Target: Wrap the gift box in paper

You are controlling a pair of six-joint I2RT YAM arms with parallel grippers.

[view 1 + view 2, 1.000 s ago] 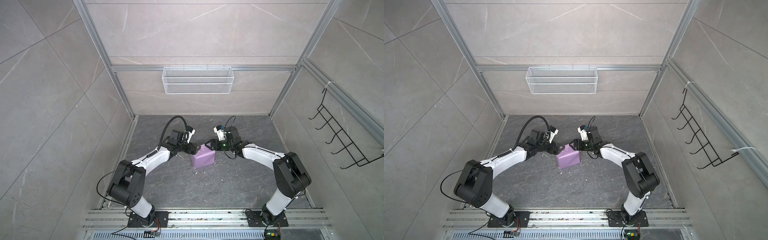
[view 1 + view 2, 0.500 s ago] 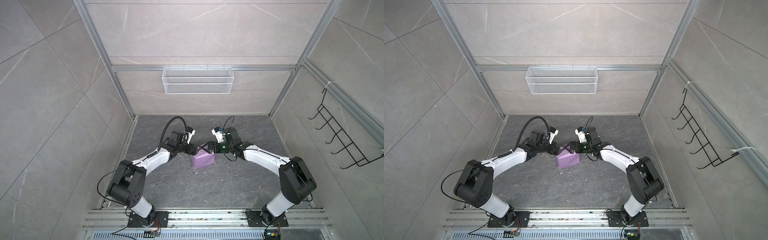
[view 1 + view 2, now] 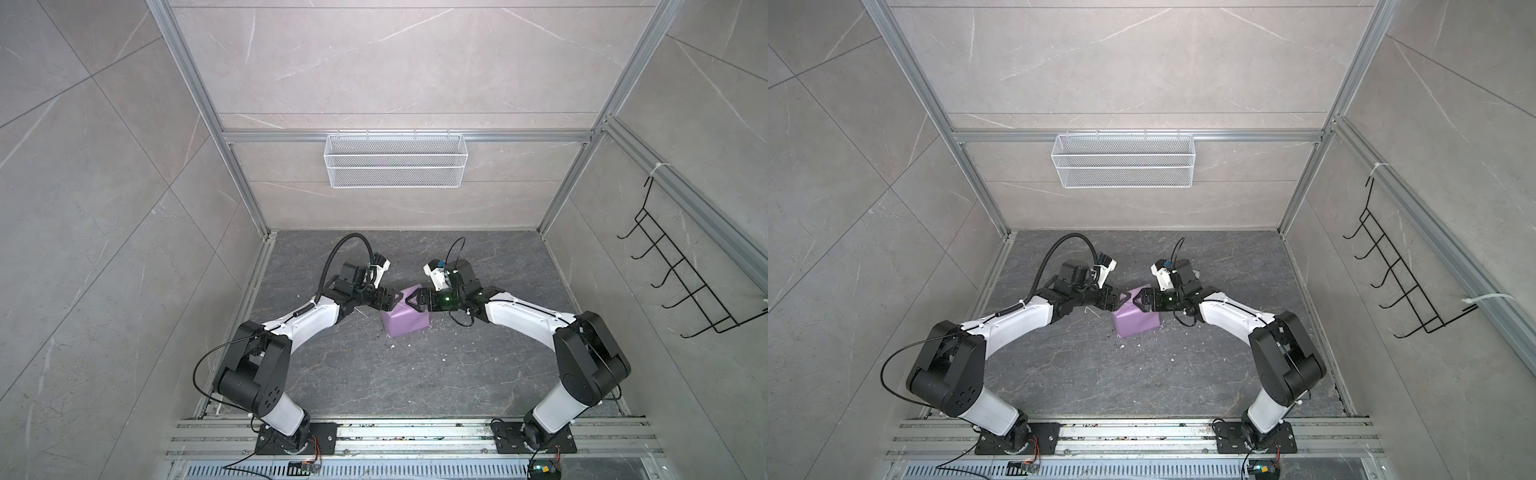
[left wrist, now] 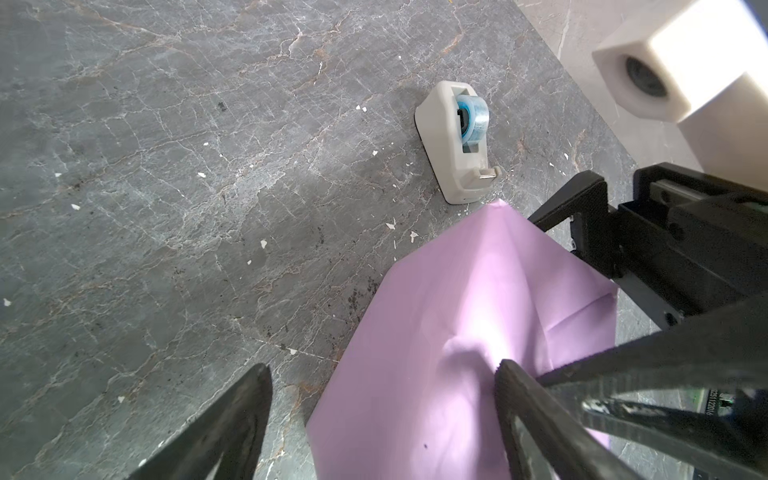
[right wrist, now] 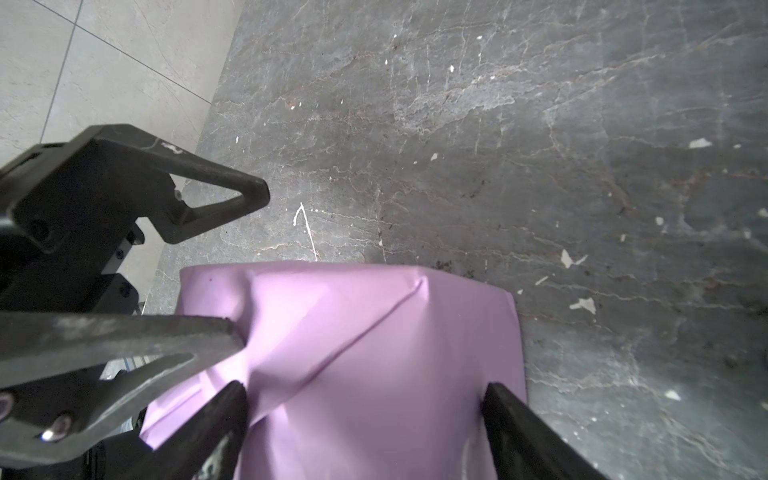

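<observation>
Left gripper (image 4: 382,370) has its jaws wide apart and holds nothing. One of its fingers (image 4: 523,399) lies with the tip on the paper (image 4: 457,299) and makes a small dent there, while its other finger is off to the side, over the bare dark table (image 4: 166,208). I judge that the finger is placed so to pin a folded flap down, so that the fold does not spring open.

Right gripper (image 5: 363,388) is also wide and empty. Its two fingers (image 5: 515,424) stand on either side of the upper part of the paper, over the lilac surface, and I cannot tell if they touch it. Probably it is placed like this to pinch or flatten the crease that runs diagonally across the paper.

The gift box itself does not show anywhere. The paper covers it fully with the lilac face outward, and the blocky shape in both top views suggests the box is inside, near the middle of the table, between the two grippers.

At one end the paper rises to a loose point, so this end seems not closed yet. The tape dispenser (image 4: 455,141) stands just beside that point, within easy reach I think, and no tape is seen on the paper. In my judgement the wrapping is nearly complete, and what remains is to fold this end down and fix it
</observation>
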